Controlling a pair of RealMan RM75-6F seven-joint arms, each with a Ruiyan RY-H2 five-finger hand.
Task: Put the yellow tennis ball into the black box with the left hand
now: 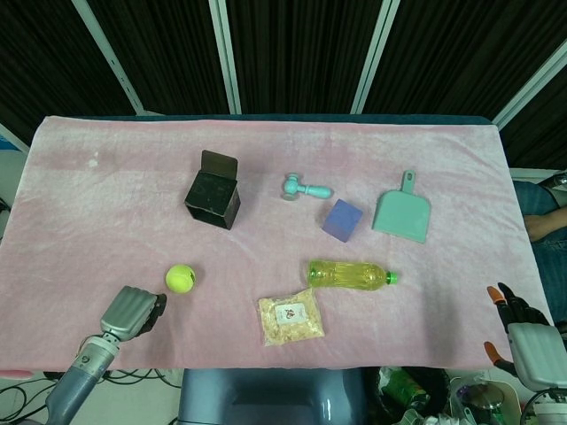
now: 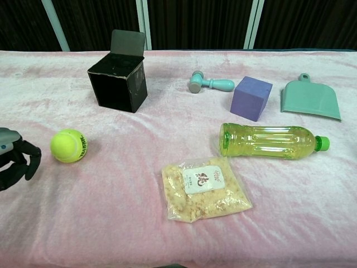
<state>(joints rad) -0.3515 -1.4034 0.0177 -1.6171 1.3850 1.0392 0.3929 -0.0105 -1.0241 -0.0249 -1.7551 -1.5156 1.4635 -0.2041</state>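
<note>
While your left hand (image 1: 131, 312) hovered near the ball (image 1: 180, 278), at its 7 o'clock, fingers apart and empty, the ball lay untouched, the box (image 1: 213, 198) at its 1 o'clock. You needed fingers around it before lifting.

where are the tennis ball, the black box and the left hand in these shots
yellow tennis ball (image 2: 68, 146), chest view, middle of its front.
black box (image 2: 118, 86), chest view, front corner between its two visible walls.
left hand (image 1: 131, 312), head view, grey back of the hand.
</note>
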